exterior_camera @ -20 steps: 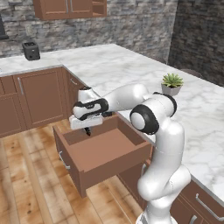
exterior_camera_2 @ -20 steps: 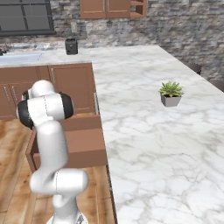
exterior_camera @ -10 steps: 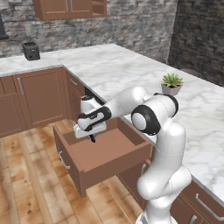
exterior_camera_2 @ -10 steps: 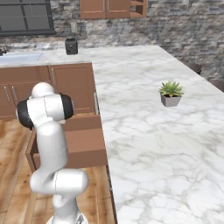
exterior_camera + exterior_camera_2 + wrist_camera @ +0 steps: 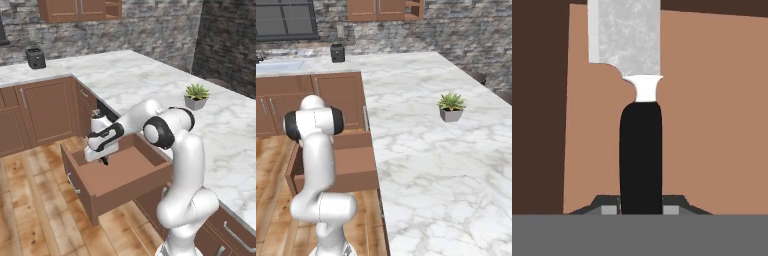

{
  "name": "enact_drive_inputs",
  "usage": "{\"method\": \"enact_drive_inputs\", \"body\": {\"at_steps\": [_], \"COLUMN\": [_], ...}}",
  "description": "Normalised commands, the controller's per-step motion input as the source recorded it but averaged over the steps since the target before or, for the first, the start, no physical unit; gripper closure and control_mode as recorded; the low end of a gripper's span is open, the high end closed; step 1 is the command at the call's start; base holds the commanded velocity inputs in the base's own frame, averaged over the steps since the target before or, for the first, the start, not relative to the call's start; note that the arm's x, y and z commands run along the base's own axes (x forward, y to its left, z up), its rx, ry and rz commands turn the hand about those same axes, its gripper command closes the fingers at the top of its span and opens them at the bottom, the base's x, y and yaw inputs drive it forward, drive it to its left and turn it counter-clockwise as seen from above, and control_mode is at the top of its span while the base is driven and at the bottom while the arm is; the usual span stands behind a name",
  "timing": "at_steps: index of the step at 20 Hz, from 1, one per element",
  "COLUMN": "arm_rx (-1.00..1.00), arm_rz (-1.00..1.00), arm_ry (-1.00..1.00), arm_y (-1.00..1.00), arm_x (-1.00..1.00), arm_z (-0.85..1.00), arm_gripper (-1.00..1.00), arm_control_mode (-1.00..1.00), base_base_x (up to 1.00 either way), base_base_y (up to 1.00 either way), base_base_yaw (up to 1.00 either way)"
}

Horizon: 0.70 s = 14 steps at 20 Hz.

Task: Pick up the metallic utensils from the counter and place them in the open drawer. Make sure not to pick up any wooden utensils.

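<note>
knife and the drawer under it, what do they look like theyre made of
Knife: the blade looks like brushed, mottled grey metal; the handle is matte black, likely plastic, though the look leaves that open, with a pale collar between them. The fingers grip the handle.
Open drawer: reddish-brown wood look, flat satin finish, no visible grain.

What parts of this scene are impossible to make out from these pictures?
- Knife tip: cut off by the hand view's top edge.
- Handle's end: hidden between the gripper fingers.
- Drawer interior: right base view, blocked by the arm.
- Knife in left base view: too small under the gripper.
</note>
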Motion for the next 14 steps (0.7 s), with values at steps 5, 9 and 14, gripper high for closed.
{"method": "enact_drive_inputs", "body": {"at_steps": [5,9,14], "arm_rx": [-0.02,0.0,0.0], "arm_rz": [0.11,0.09,0.08], "arm_ry": [0.17,0.17,0.16], "arm_y": [-0.01,-0.05,-0.03], "arm_x": [0.34,0.17,0.02], "arm_z": [-0.58,-0.56,-0.57], "arm_gripper": [1.0,1.0,1.0], "arm_control_mode": [-1.0,-1.0,-1.0], "base_base_x": [0.0,0.0,0.0], "base_base_y": [0.0,0.0,0.0], "base_base_yaw": [0.0,0.0,0.0]}}
